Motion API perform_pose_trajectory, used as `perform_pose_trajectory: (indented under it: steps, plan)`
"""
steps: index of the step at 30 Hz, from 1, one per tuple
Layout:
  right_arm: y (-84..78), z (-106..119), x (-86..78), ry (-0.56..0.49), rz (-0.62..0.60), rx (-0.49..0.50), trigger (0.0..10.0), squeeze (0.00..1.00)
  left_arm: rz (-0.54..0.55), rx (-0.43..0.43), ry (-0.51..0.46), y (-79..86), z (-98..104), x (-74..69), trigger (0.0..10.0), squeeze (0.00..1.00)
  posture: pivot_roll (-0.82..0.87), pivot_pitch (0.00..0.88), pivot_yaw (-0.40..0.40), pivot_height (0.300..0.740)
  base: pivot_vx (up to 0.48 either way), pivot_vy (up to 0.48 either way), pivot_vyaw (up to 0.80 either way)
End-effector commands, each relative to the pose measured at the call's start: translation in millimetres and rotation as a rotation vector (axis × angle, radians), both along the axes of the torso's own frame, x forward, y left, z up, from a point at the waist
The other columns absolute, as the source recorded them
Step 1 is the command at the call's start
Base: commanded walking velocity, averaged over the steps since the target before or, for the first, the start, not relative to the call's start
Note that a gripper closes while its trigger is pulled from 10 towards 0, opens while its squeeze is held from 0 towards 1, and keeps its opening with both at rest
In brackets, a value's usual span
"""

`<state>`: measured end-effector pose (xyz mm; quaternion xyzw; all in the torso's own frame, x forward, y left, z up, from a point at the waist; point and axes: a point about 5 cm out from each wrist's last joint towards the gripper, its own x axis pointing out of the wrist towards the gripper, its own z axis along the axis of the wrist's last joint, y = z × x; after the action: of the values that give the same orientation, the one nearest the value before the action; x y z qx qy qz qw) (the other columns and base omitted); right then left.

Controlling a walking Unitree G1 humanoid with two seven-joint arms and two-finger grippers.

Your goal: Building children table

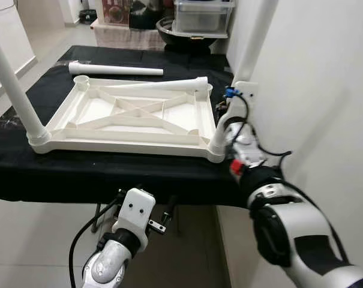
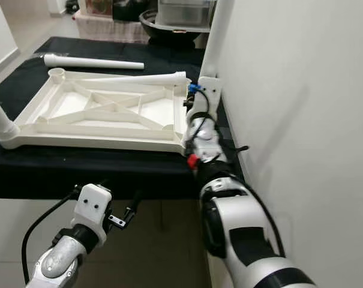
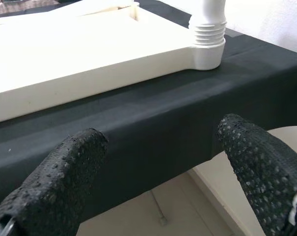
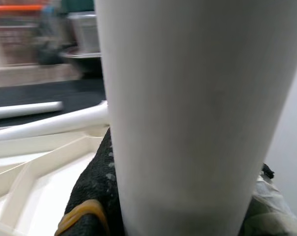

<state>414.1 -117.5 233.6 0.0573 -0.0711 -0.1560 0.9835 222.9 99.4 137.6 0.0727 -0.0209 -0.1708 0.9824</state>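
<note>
The white plastic tabletop [image 1: 133,135] lies upside down on a black-covered table [image 1: 79,174]. One white leg [image 1: 13,84] stands in its near left corner. Another leg [image 1: 253,42] stands in the near right corner socket [image 1: 217,149]. My right gripper [image 1: 228,120] is shut on the lower part of this leg; in the right wrist view the leg [image 4: 187,98] sits against a black finger [image 4: 96,196]. Two loose legs lie farther back, one across the tabletop's far edge [image 1: 157,85] and one on the cloth [image 1: 115,70]. My left gripper [image 3: 158,182] is open in front of the table's front edge, holding nothing.
A white wall [image 1: 313,90] runs close along the table's right side. Behind the table stand a clear storage box [image 1: 202,15] and a dark bowl [image 1: 169,30]. Pale floor tiles [image 1: 37,240] lie below the front edge.
</note>
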Motion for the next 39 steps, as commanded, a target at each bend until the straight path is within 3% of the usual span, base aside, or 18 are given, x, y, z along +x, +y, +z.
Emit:
perform_pose_trajectory:
  steps: [1,7,8,9,10,11,12,15,20,21,23,25,32,39]
  plan:
    - [-6.0,-21.0,-3.5,0.091,-0.091,0.046,0.0,0.00,-0.005,0.018,0.021,-1.4,-4.2,-0.2,10.0,0.00,0.09,0.119,-0.081,0.740,0.000,0.000,0.00]
    - [18.4,-17.7,-5.3,0.107,-0.092,0.093,0.0,0.00,0.000,0.014,0.023,-1.7,-4.5,-0.7,10.0,0.00,0.08,0.118,-0.086,0.740,0.000,0.000,0.00]
    - [23.0,-15.8,-4.8,0.106,-0.064,0.077,8.5,0.00,0.000,0.012,0.024,-1.8,-4.6,-0.7,10.0,0.00,0.08,0.118,-0.086,0.740,0.000,0.000,0.00]
    - [23.0,-15.8,-4.8,0.106,-0.064,0.077,8.5,0.00,0.000,0.012,0.024,-1.8,-4.6,-0.7,10.0,0.00,0.08,0.118,-0.086,0.740,0.000,0.000,0.00]
    - [30.3,-8.5,-4.0,0.066,-0.002,0.042,10.0,0.84,0.000,0.011,0.026,-2.1,-5.0,-0.9,10.0,0.00,0.08,0.118,-0.088,0.740,0.000,0.000,0.00]
    - [30.3,-8.5,-4.0,0.066,-0.002,0.042,10.0,0.84,0.000,0.011,0.026,-2.1,-5.0,-0.9,10.0,0.00,0.08,0.118,-0.088,0.740,0.000,0.000,0.00]
    - [32.8,-5.5,-3.6,0.045,0.031,0.035,10.0,1.00,0.000,0.011,0.027,-2.2,-5.1,-1.0,10.0,0.00,0.08,0.119,-0.088,0.740,0.000,0.000,0.00]
    - [32.5,-2.9,-3.7,0.024,0.039,0.021,10.0,1.00,0.000,0.012,0.029,-2.3,-5.5,-1.0,10.0,0.00,0.08,0.120,-0.087,0.740,0.000,0.000,0.00]
    - [15.7,0.0,-2.9,-0.041,0.080,-0.022,10.0,1.00,0.002,0.007,0.031,-3.4,-6.2,-1.2,10.0,0.00,0.08,0.116,-0.087,0.740,0.000,0.000,0.00]
    - [10.7,-1.6,-2.4,-0.046,0.120,-0.022,10.0,0.00,0.002,0.006,0.033,-3.5,-6.5,-1.4,10.0,0.00,0.08,0.112,-0.087,0.740,0.000,0.000,0.00]
    - [4.4,-3.6,-2.0,-0.055,0.177,-0.009,10.0,0.00,0.002,0.004,0.034,-3.7,-6.7,-1.5,10.0,0.00,0.08,0.112,-0.087,0.740,0.000,0.000,0.00]
    - [-9.7,-7.0,-1.6,-0.080,0.360,-0.004,10.0,0.00,0.000,0.003,0.034,-3.9,-6.8,-1.2,10.0,0.00,0.07,0.107,-0.084,0.740,0.000,0.000,0.00]
    - [-33.2,-9.8,-2.7,-0.073,0.613,-0.016,10.0,0.00,-0.010,0.001,0.038,-4.5,-8.1,-1.1,10.0,0.00,0.08,0.098,-0.081,0.740,0.000,0.000,0.00]
    - [-39.7,-2.0,-2.5,-0.067,0.723,-0.070,10.0,0.00,-0.007,0.006,0.038,-3.4,-8.8,-1.4,10.0,0.00,0.08,0.091,-0.076,0.740,0.000,0.000,0.00]
